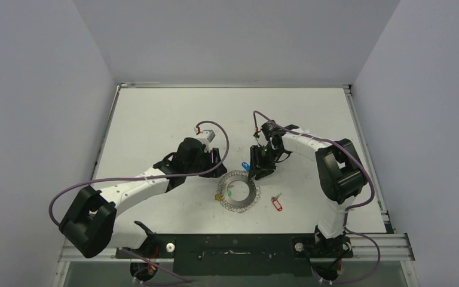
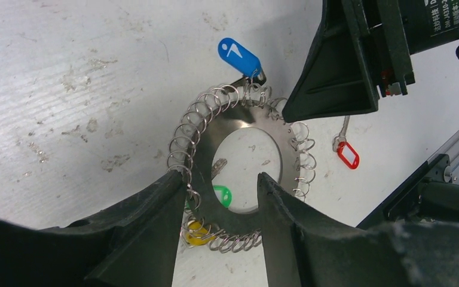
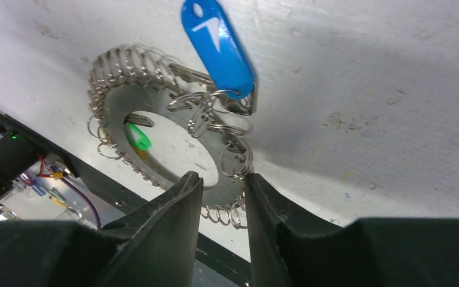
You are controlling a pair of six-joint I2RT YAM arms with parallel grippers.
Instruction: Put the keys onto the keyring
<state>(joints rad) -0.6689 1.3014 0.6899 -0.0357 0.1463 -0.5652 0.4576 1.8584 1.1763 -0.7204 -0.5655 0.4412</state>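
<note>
The keyring [image 1: 238, 190] is a flat grey ring edged with wire loops, at mid-table. My left gripper [image 2: 219, 178] hovers part open at its left side. My right gripper [image 3: 222, 177] is part open around the far band [image 3: 226, 190]. The blue-tagged key [image 3: 218, 45] rests at the keyring's rim among the loops [image 2: 239, 57]; whether it is threaded on I cannot tell. The red-tagged key [image 1: 277, 203] lies loose on the table to the keyring's right [image 2: 347, 154].
A green tag [image 2: 222, 195] shows inside the hole and a yellow tag [image 2: 196, 232] sits at the left rim. The right arm's black finger [image 2: 334, 66] stands close over the keyring. The black rail [image 1: 233, 245] marks the table's near edge.
</note>
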